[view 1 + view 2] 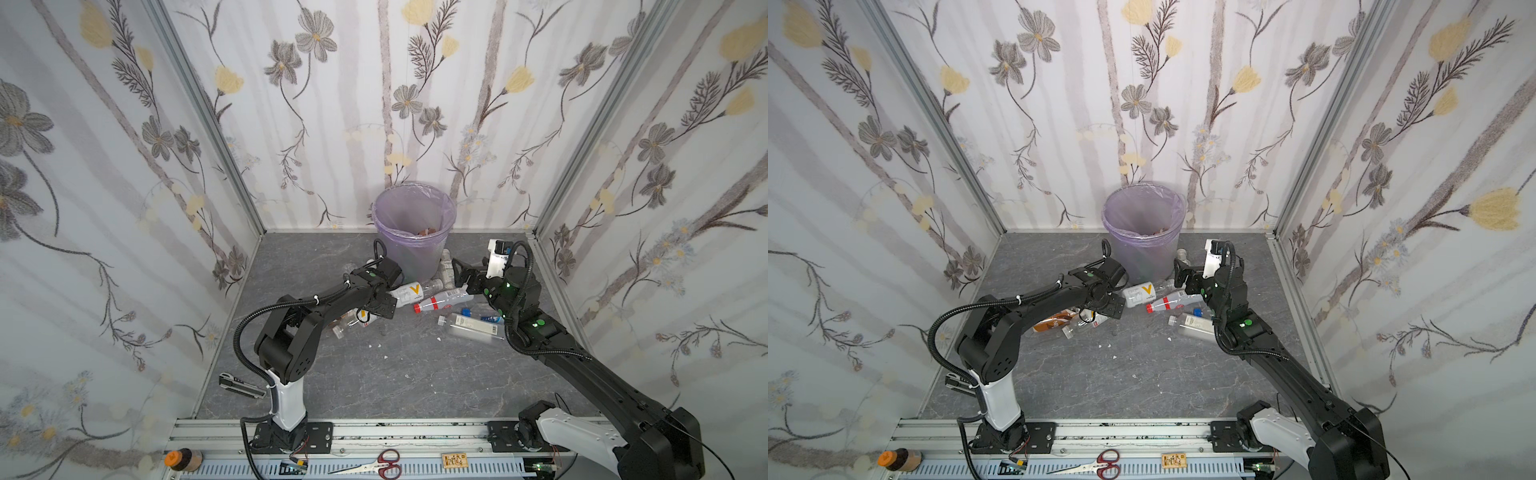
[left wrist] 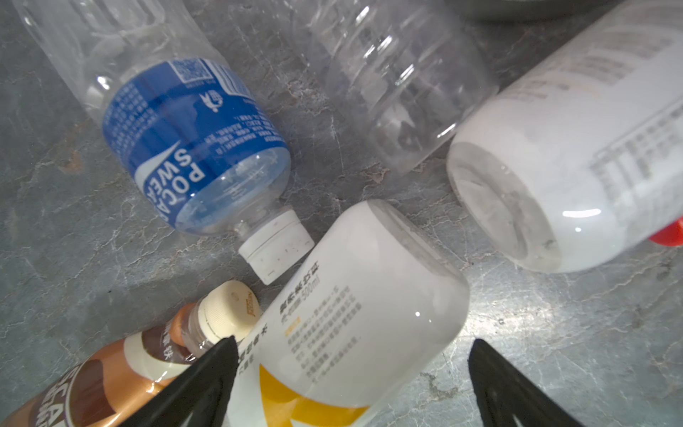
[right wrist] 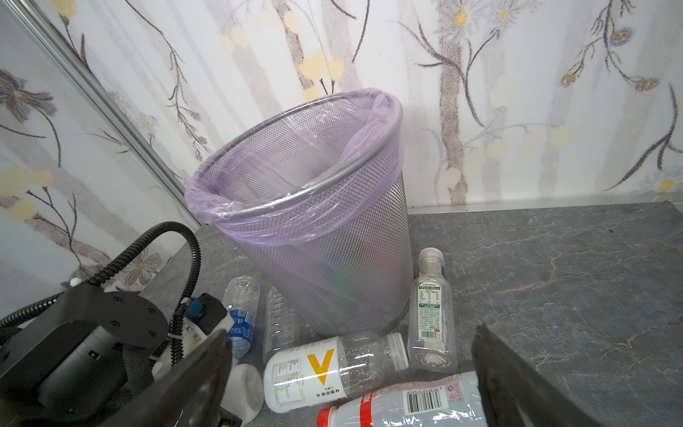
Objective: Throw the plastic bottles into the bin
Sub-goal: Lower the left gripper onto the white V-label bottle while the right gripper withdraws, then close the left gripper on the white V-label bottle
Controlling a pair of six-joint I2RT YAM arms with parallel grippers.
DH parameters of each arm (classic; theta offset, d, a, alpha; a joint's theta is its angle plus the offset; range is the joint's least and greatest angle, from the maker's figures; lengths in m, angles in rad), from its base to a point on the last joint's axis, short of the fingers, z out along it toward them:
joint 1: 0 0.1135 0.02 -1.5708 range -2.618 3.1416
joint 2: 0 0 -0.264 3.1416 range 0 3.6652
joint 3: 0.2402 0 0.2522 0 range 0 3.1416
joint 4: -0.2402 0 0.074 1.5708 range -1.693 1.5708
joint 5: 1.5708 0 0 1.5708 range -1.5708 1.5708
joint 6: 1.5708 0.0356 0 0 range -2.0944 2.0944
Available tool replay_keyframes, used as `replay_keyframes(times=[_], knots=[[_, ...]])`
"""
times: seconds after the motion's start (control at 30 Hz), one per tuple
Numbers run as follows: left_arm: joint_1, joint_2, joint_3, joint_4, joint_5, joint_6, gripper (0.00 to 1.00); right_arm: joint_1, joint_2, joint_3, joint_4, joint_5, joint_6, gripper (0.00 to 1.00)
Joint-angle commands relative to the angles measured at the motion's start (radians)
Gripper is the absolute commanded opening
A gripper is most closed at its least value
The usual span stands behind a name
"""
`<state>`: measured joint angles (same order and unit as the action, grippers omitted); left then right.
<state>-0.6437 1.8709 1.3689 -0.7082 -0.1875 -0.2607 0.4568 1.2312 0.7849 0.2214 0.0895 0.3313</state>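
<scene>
The bin (image 1: 413, 232) (image 1: 1142, 237) (image 3: 314, 229), lilac-lined mesh, stands at the back wall. Plastic bottles lie scattered before it. My left gripper (image 1: 380, 309) (image 2: 351, 369) is open, its jaws straddling a white bottle with a yellow V (image 2: 351, 295). Beside that bottle lie a blue-labelled one (image 2: 192, 140), a brown-wrapped one (image 2: 92, 380) and a clear one (image 2: 399, 85). My right gripper (image 1: 461, 274) (image 3: 351, 355) hangs open and empty above another white V bottle (image 1: 409, 293) (image 3: 306, 373) and a red-labelled bottle (image 1: 440, 301) (image 3: 406, 403). A green-labelled clear bottle (image 3: 430, 314) lies against the bin.
A large clear bottle (image 1: 473, 326) lies under the right arm. A black tool (image 1: 241, 384) rests by the left wall. Scissors (image 1: 382, 461), an orange-topped bottle (image 1: 183, 459) and a small tag (image 1: 455, 460) sit on the front rail. Walls close in three sides.
</scene>
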Motion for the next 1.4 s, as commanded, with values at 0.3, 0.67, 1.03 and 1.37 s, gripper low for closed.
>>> replay_keyframes(times=[0.3, 0.67, 1.03, 1.37], knots=[[-0.012, 0.04, -0.008, -0.01, 0.037, 0.001, 0.96, -0.015, -0.027, -0.024, 0.053, 0.015, 0.02, 1.0], [-0.021, 0.059, -0.005, -0.007, 0.054, -0.011, 0.87, -0.027, -0.031, -0.053, 0.066, 0.009, 0.024, 1.0], [-0.026, -0.007, -0.013, 0.002, 0.074, -0.026, 0.72, -0.026, -0.017, -0.059, 0.069, 0.001, 0.028, 1.0], [-0.009, -0.196, 0.036, 0.002, 0.058, -0.032, 0.71, -0.026, -0.012, -0.055, 0.07, -0.005, 0.032, 1.0]])
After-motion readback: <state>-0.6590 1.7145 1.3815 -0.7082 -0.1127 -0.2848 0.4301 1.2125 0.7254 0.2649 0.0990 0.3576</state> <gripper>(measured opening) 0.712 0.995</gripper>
